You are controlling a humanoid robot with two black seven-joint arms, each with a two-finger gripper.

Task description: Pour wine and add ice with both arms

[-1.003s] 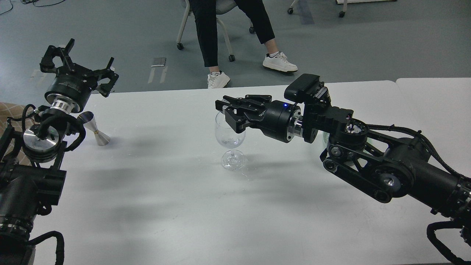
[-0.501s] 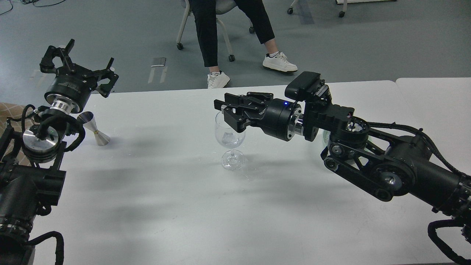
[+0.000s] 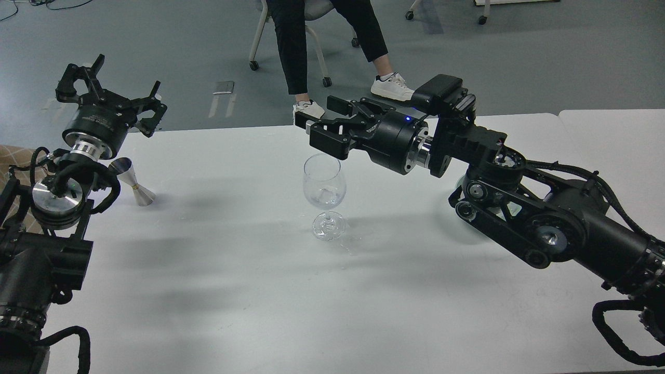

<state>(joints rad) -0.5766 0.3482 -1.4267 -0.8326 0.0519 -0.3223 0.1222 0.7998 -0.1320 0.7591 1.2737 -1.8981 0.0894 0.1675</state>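
Observation:
A clear wine glass [image 3: 324, 179] stands upright in the middle of the white table [image 3: 234, 291]. One ice cube [image 3: 326, 196] lies at the bottom of its bowl; whether wine is in it I cannot tell. My right gripper [image 3: 323, 123] is open and empty, just above and behind the glass rim. My left gripper [image 3: 111, 87] is open and empty, held high over the table's far left corner. A steel jigger [image 3: 134, 183] stands on the table just right of my left arm. The heap of ice is hidden behind my right arm.
A few wet spots [image 3: 352, 249] lie by the glass's foot. A person's legs [image 3: 306, 57] and a wheeled chair [image 3: 317, 47] are beyond the table's far edge. A second table [image 3: 613, 140] joins on the right.
My right gripper has risen from just over the glass rim to a little higher above it and moved slightly back. An ice cube now shows clearly in the glass. The left arm has not moved.

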